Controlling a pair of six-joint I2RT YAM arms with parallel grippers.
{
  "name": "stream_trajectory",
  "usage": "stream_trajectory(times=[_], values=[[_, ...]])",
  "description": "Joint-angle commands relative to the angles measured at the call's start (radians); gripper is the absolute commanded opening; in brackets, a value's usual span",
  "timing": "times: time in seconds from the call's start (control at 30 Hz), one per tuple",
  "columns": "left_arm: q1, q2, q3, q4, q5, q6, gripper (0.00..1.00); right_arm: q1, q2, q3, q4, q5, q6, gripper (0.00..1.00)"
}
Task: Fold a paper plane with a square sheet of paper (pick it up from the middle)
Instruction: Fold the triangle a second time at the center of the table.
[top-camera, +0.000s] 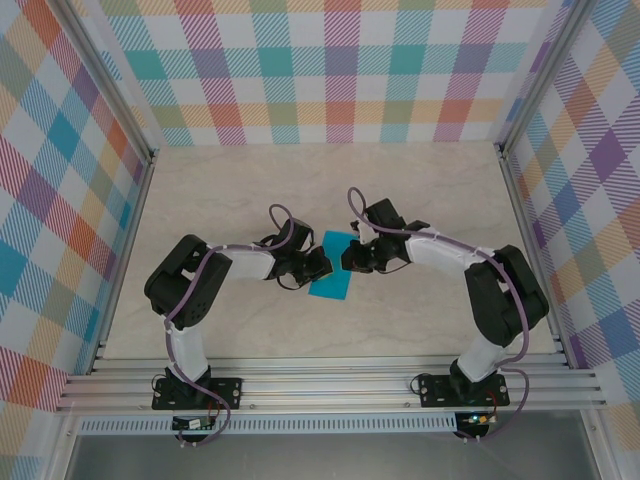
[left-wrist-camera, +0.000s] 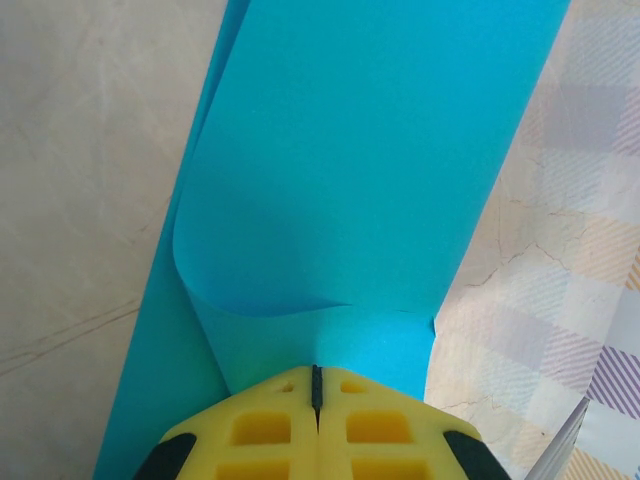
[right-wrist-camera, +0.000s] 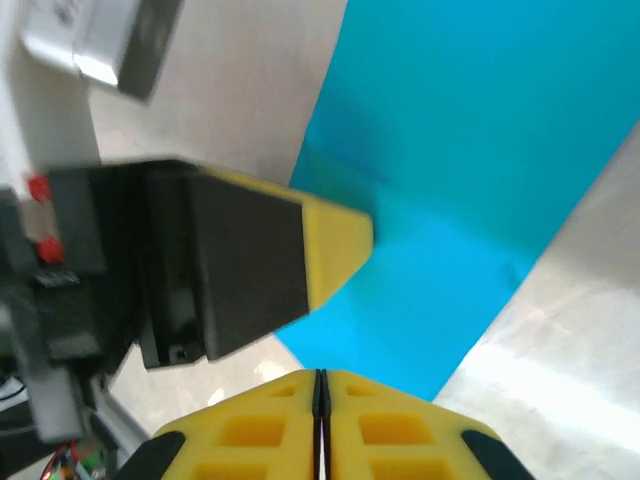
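The square sheet of paper (top-camera: 333, 283), partly curled over, sits mid-table between both grippers. The left gripper (left-wrist-camera: 316, 378) is clamped on one edge. The right gripper (right-wrist-camera: 320, 380), fingers together, hovers over the paper, holding nothing. The table (top-camera: 300, 190) is pale and marbled, the walls (top-camera: 330, 60) pastel plaid.

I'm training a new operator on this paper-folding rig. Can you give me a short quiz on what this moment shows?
1. True or false: the left fingers are closed on an edge of the sheet of paper.
2. In the left wrist view, the paper is: A) lying flat, B) curled over on itself, C) crumpled into a ball.
3. Fill in: the right fingers are ____ in colour.
Key: 1 true; 2 B; 3 yellow.
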Motion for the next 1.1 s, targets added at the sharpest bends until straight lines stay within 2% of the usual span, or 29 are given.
stream_trajectory(times=[0.0, 0.13, 0.43, 0.6, 1.07], values=[[0.002, 0.023, -0.027, -0.032, -0.018, 0.022, 0.00, 0.018, 0.009, -0.040, 0.084, -0.093, 0.132, 0.07], [0.002, 0.024, -0.027, -0.034, -0.016, 0.023, 0.00, 0.030, 0.039, -0.052, 0.137, -0.134, 0.166, 0.05], [0.002, 0.021, -0.021, -0.039, -0.013, 0.024, 0.00, 0.055, 0.136, -0.014, 0.120, -0.116, 0.180, 0.05], [0.002, 0.021, -0.018, -0.048, -0.011, 0.033, 0.00, 0.056, 0.141, -0.003, 0.118, -0.115, 0.172, 0.06], [0.002, 0.020, -0.020, -0.057, -0.016, 0.039, 0.00, 0.056, 0.207, -0.014, 0.045, -0.039, 0.119, 0.07]])
